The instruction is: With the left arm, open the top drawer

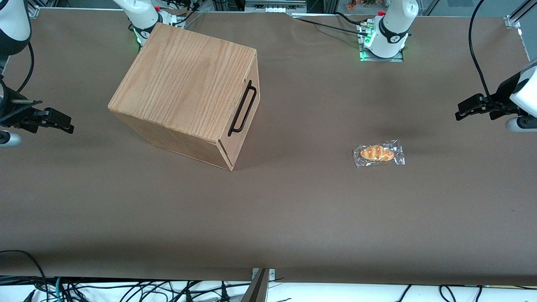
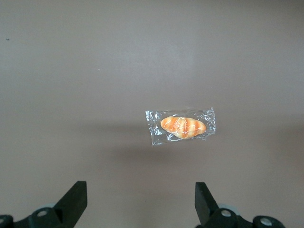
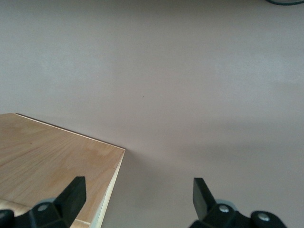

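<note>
Front view: the top drawer [image 1: 243, 111] sits shut in the wooden cabinet [image 1: 184, 79], upper left of centre in the frame, its black bar handle [image 1: 242, 108] turned toward the right side of the picture, which suits a straight pull. A wrapped bread roll [image 1: 379, 153] lies right of centre, well apart from the cabinet. My pincer [image 1: 461, 110] hangs at the right edge, spread wide and holding nothing, above the bench and far from the handle; I judge the reach not yet begun.
</note>
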